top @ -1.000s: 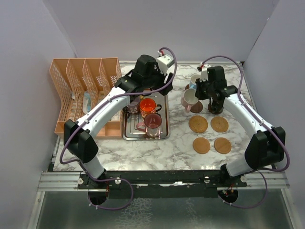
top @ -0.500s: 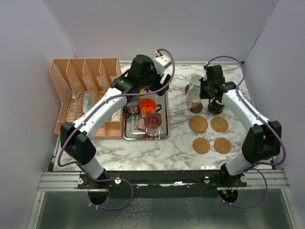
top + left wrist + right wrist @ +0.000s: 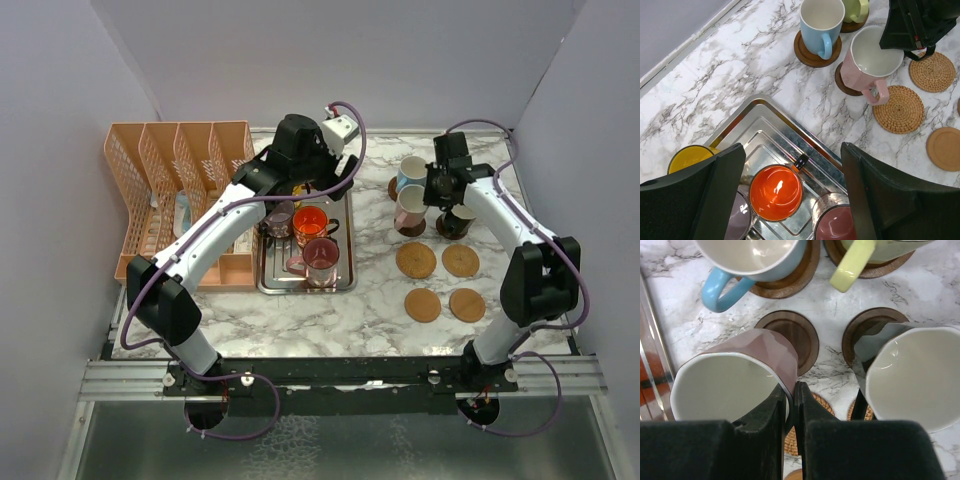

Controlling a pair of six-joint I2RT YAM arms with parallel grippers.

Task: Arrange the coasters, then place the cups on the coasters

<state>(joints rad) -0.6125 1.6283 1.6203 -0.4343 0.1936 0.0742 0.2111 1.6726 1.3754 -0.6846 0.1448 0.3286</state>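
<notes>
My right gripper [image 3: 792,399] is shut on the rim of the pink-white cup [image 3: 730,382], holding it just over a dark coaster [image 3: 795,335]; whether they touch I cannot tell. Behind it, the light blue cup [image 3: 817,22] and the yellow-cream cup [image 3: 852,262] stand on dark coasters. The black cup [image 3: 910,375] stands on another dark coaster [image 3: 867,327]. Two woven coasters [image 3: 898,109] and two smooth tan coasters [image 3: 423,305] lie bare. My left gripper [image 3: 792,200] hangs open above the orange cup [image 3: 776,192], with the yellow [image 3: 690,157], maroon [image 3: 837,225] and purple [image 3: 737,225] cups around it.
The steel tray [image 3: 790,127] holds those cups at the table's middle. An orange plastic rack [image 3: 180,190] with dividers stands at the left, against the left wall. The right arm [image 3: 520,230] reaches along the right side above the bare coasters.
The right gripper has lowered the pink-white cup, righting it over the dark coaster. The left gripper has opened wider above the tray.
</notes>
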